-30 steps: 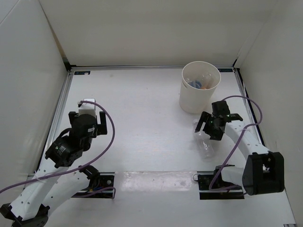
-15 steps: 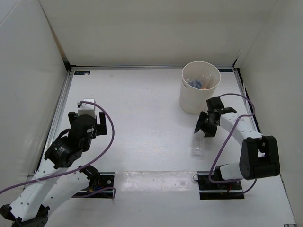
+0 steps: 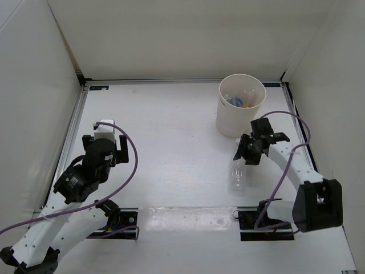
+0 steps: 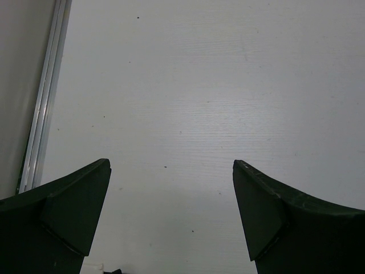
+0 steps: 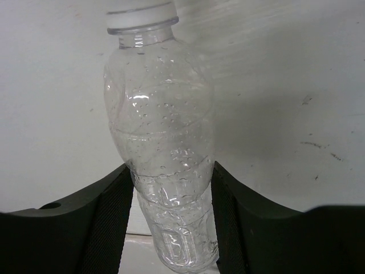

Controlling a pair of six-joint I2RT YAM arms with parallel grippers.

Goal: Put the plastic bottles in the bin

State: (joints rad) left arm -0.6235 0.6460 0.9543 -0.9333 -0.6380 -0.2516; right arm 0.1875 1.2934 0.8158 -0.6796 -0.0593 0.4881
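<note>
One bottle [image 5: 159, 114] sits squeezed in the right gripper [image 5: 169, 182], left gripper [image 4: 171, 165] wide open; hold tight, lift over bin [image 3: 231, 123].

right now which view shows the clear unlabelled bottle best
Right wrist: the clear bottle fills the frame, clamped in the right gripper. Top external shows it small and faint. Left wrist misses it entirely.

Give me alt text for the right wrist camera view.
A plain clear plastic bottle with a white cap is clamped between the right gripper's two black fingers, cap end pointing away. Behind it is the white table.
</note>
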